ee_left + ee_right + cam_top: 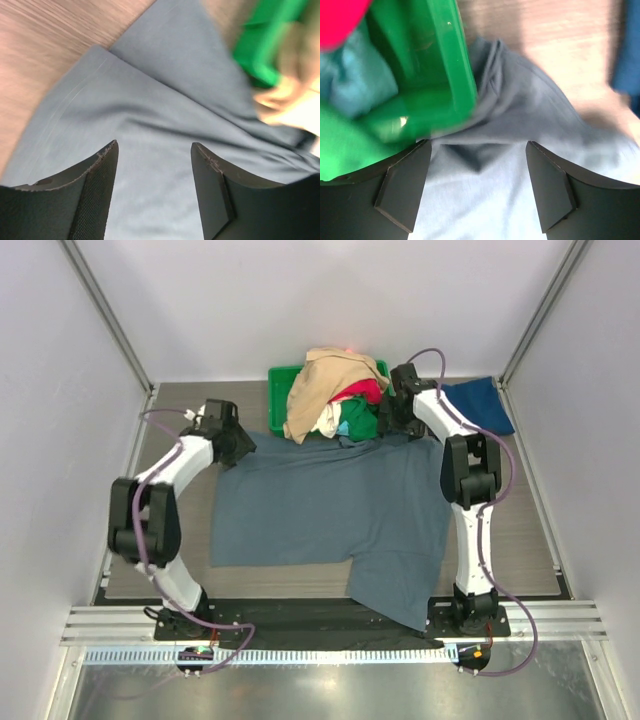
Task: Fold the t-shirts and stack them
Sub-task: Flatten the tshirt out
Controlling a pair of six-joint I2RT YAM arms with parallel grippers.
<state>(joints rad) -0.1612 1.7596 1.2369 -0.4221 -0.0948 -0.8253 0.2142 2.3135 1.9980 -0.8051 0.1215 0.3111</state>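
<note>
I read the slate grey-blue t-shirt spread flat mid-counter, its far hem touching the green bin at the far edge. Left gripper and right gripper are both spread apart, empty, above that hem. The navy t-shirt lies at the far-right corner.

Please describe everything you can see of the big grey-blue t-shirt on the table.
The grey-blue t-shirt is soft, plain cloth, spread mostly flat on the table. Its near right part laps over the table's front edge. Its far edge wrinkles against the green bin. The open left tool and right tool are above its far corners.
</note>
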